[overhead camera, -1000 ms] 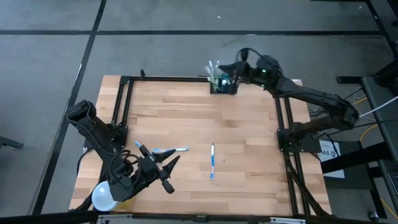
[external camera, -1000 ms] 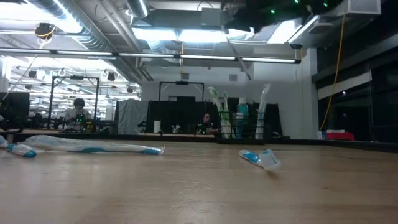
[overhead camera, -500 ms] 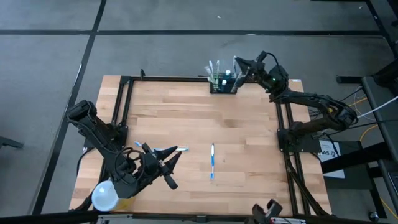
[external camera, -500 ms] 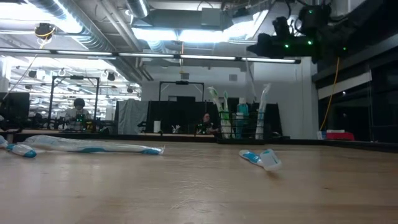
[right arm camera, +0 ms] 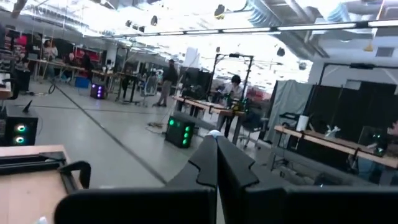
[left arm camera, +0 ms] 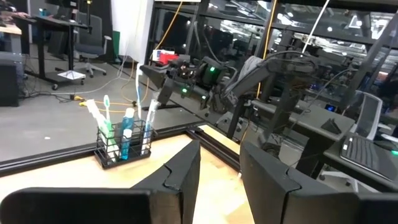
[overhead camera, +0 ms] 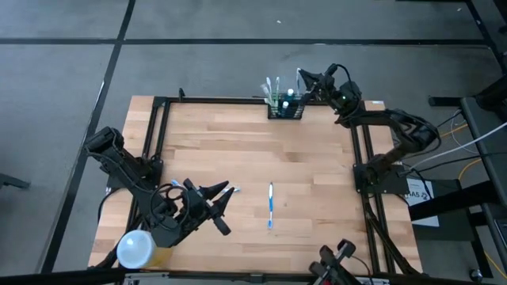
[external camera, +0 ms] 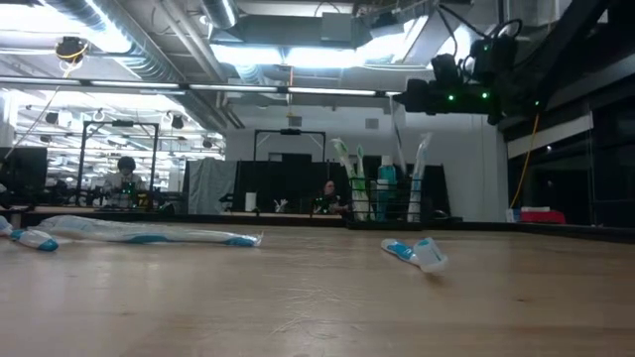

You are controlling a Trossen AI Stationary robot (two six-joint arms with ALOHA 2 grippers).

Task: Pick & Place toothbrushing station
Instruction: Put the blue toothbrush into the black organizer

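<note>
Black wire rack, that's your toothbrushing station (overhead camera: 284, 108). It sits at the top centre of the high view, right on the far edge of the wooden table (overhead camera: 317, 174), with brushes and tubes standing upright in its slots.

Your right gripper (overhead camera: 304, 79) hovers just beside the rack's upper right corner, up in the air, fingers pressed together on a toothbrush. In the low view it hangs at the upper right, above the rack, not touching it.

Your left gripper (overhead camera: 225, 202) is down in the lower left of the high view, well above the table surface, fingers partly spread. It's not pinching anything. A toothbrush (overhead camera: 270, 204) lies flat near the middle of the table, just right of it. A yellow cylinder with a white top (overhead camera: 135, 249) stands at the bottom left corner.
</note>
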